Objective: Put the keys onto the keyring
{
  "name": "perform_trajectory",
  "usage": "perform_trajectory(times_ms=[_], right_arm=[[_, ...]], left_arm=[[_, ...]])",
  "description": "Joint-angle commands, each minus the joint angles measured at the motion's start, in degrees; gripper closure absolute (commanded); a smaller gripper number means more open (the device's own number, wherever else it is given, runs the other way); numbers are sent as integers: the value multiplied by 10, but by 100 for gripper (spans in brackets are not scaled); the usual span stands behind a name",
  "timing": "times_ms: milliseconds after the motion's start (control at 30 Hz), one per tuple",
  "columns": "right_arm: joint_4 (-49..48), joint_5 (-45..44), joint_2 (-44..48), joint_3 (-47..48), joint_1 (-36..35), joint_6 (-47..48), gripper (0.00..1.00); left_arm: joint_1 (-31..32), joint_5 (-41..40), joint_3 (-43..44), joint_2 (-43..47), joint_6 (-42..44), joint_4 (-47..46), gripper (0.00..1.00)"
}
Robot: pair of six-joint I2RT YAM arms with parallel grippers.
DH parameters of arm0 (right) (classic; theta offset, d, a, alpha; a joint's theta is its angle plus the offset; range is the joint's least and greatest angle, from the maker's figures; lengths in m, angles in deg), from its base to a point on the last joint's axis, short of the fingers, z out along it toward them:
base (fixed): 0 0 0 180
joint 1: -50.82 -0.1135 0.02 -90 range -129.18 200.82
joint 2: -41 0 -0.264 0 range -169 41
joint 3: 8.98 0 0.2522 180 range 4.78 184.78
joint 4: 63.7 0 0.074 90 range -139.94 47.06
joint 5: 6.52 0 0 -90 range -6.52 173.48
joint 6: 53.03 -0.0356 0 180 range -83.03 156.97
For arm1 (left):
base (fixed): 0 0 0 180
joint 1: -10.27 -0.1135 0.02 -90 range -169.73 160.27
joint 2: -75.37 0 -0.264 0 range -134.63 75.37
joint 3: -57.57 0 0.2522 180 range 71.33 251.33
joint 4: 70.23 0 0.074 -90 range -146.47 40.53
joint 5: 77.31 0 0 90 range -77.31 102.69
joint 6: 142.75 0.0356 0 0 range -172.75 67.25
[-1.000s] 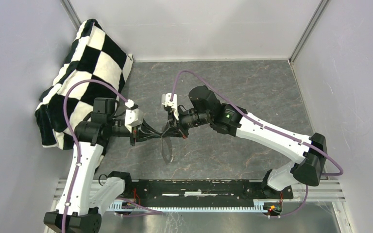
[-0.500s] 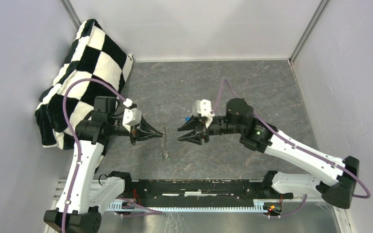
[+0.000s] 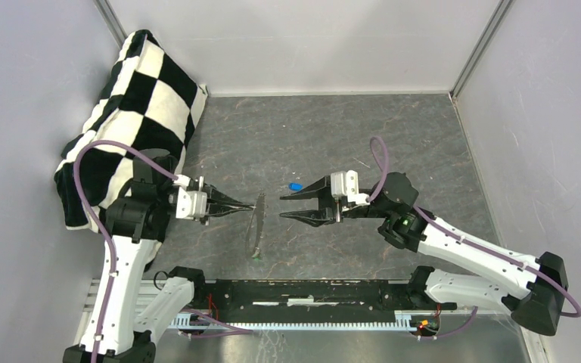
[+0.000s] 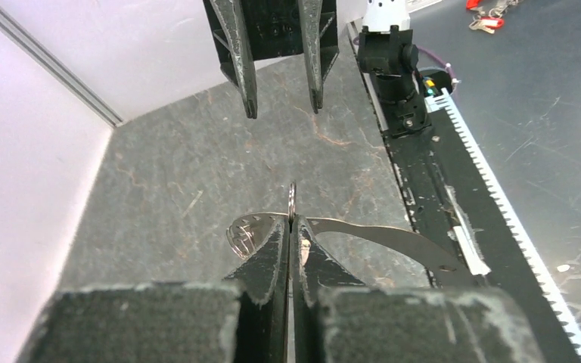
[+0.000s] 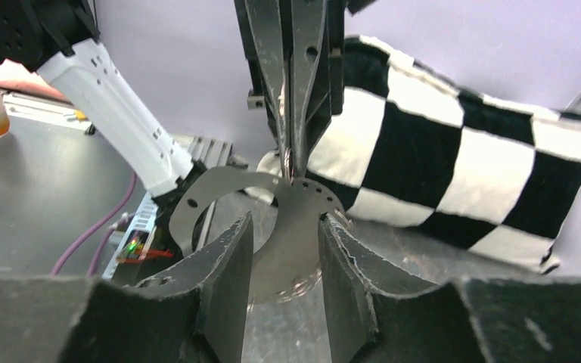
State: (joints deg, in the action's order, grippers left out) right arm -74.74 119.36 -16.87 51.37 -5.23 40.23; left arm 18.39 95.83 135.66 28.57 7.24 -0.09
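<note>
The keyring (image 3: 256, 227) is a thin grey metal piece hanging edge-on from my left gripper (image 3: 254, 204), which is shut on its top edge. The left wrist view shows the shut tips (image 4: 291, 221) pinching it, with the keyring (image 4: 378, 234) curving off to the right. A small green key head (image 3: 256, 255) shows at its lower end; I cannot tell whether it hangs on it. The blue key (image 3: 295, 186) lies on the table below the tips of my right gripper (image 3: 281, 206). That gripper is open and empty, a short way right of the keyring (image 5: 302, 200), facing it.
A black-and-white checkered cushion (image 3: 132, 113) leans in the back left corner, close behind the left arm. Grey walls close in the table on three sides. A black rail (image 3: 310, 291) runs along the near edge between the arm bases.
My right gripper has opened, let go of the keyring and drawn back to the right. My left gripper has stayed shut and risen slightly with the keyring.
</note>
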Motion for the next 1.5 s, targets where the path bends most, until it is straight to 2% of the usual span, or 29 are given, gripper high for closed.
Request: perform_trajectory(times_ms=[0,100,433,533,633,767,933,1100,1300,1467], right_arm=[[-120,22,-14,1,-1,-7,58],[-178,33,-24,-8,-5,-29,60],[-272,29,-38,-21,-25,-58,64],[-294,14,-46,-23,-29,-66,65],[-276,3,-62,-5,-32,-58,64],[-143,-14,-75,55,-34,-3,59],[131,-55,-87,175,-33,84,57],[304,-68,-104,264,-34,125,55],[460,-84,-159,376,-45,172,55],[514,-119,-197,430,-66,191,58]], left_arm=[[3,47,47,-3,52,-23,98],[3,64,65,-9,37,-22,98],[12,106,109,-39,-75,-42,98],[19,106,111,-45,-78,-43,98],[22,105,106,-51,-74,-43,98],[23,84,97,-50,-91,-66,98],[23,18,87,-47,-107,-71,98],[23,-40,80,-43,-120,-71,98],[23,-75,91,-52,-152,-71,98],[23,-96,91,-55,-170,-71,98]])
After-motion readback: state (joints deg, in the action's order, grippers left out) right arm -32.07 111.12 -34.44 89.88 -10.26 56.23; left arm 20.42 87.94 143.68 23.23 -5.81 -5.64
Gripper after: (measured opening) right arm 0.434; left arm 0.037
